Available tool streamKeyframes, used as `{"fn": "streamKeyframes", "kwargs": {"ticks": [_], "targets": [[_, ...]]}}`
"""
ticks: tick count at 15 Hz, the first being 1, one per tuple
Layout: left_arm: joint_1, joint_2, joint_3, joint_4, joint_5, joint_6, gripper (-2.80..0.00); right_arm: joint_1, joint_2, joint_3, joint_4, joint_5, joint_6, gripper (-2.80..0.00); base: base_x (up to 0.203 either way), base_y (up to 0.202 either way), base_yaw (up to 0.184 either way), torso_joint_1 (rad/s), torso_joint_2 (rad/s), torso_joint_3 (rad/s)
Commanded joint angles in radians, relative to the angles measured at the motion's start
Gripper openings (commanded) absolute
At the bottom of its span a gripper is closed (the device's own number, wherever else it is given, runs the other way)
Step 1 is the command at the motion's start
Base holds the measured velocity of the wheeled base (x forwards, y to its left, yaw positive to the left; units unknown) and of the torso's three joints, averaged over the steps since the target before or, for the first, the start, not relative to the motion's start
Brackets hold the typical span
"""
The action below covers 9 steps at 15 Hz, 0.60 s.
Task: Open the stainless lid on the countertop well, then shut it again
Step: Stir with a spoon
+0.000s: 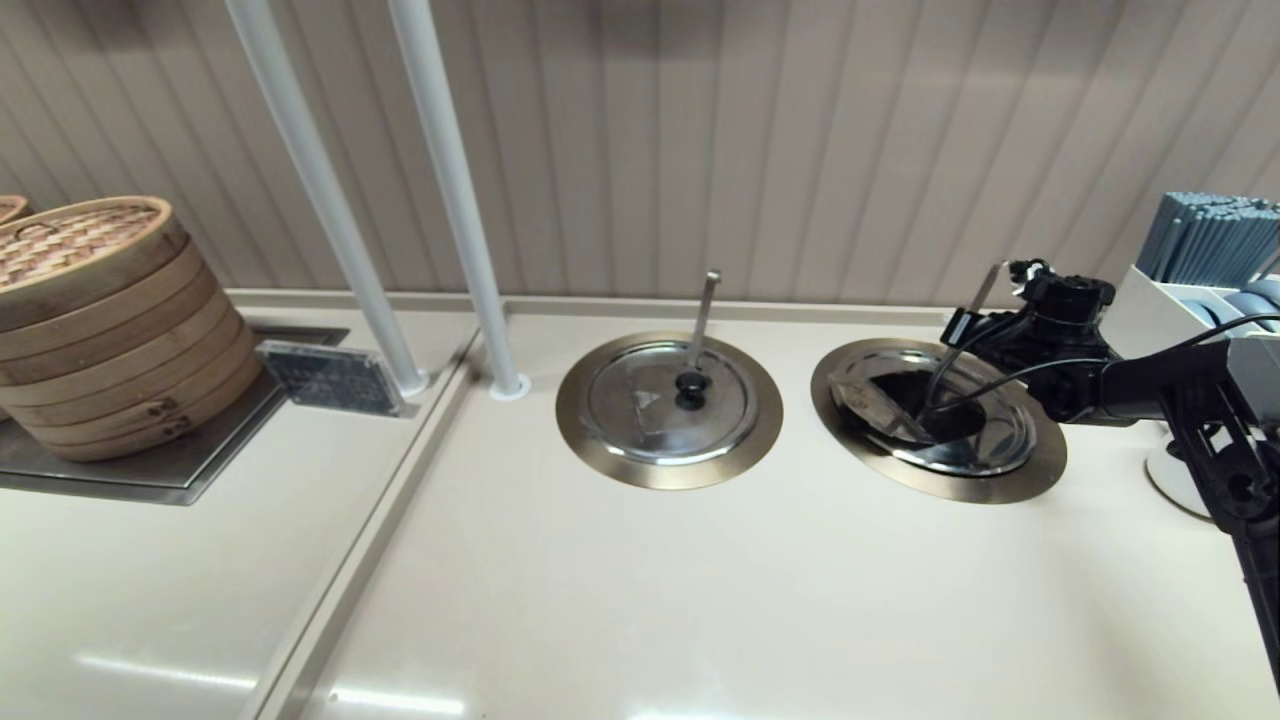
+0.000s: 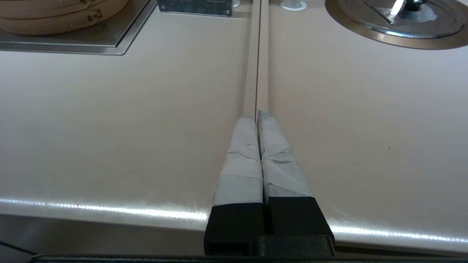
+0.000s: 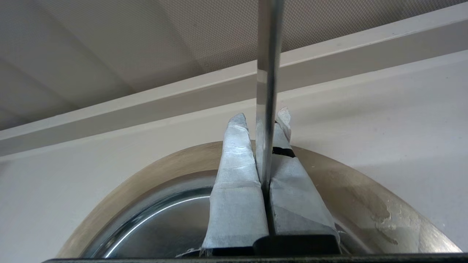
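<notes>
The stainless lid lies in the right countertop well, inside the wide brass ring. A dark wedge shows at its notch, and its knob is hidden behind my right arm. My right gripper hangs over the lid's far edge. In the right wrist view this gripper is shut on the slanted metal utensil handle, with the lid and the ring beneath it. My left gripper is parked shut and empty over the counter's front edge, out of the head view.
The twin lid with an upright utensil handle sits left of the well. Stacked bamboo steamers and a small placard stand far left, two white poles at the back, and a chopstick holder far right.
</notes>
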Motion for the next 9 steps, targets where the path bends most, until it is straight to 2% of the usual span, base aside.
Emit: {"fn": "streamKeyframes", "kwargs": {"ticks": [1, 4, 9], "targets": [[0.000, 0.000, 0.000, 0.000, 0.000, 0.000, -2.80, 0.001, -0.142, 0.134, -0.002, 0.002, -0.004, -2.80, 0.000, 0.000, 0.000, 0.000, 0.00, 0.000], [0.000, 0.000, 0.000, 0.000, 0.000, 0.000, -2.80, 0.017, -0.286, 0.300, -0.006, 0.002, -0.085, -2.80, 0.000, 0.000, 0.000, 0.000, 0.00, 0.000], [0.000, 0.000, 0.000, 0.000, 0.000, 0.000, -2.80, 0.068, -0.407, 0.427, -0.008, 0.008, -0.112, -2.80, 0.000, 0.000, 0.000, 0.000, 0.00, 0.000]]}}
